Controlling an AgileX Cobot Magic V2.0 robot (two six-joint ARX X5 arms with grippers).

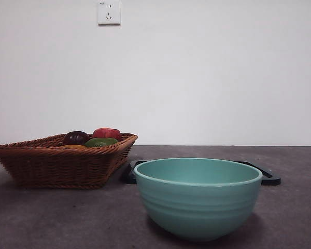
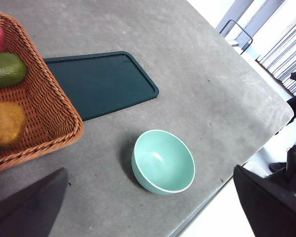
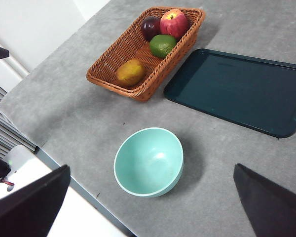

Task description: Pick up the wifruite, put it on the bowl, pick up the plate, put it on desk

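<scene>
One grey desk (image 3: pixel 222 163), white wall (image 1: pixel 207 72)

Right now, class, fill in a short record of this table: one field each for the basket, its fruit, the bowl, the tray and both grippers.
basket: brown wicker basket, beside the tray
fruit: wifruite, green fruit, red apple and dark purple fruit, all in the basket
bowl: mint-green bowl, empty, upright on the desk, apart from the basket
tray: dark green tray, flat, nothing on it
left gripper: open, holds nothing
right gripper: open, holds nothing
</scene>
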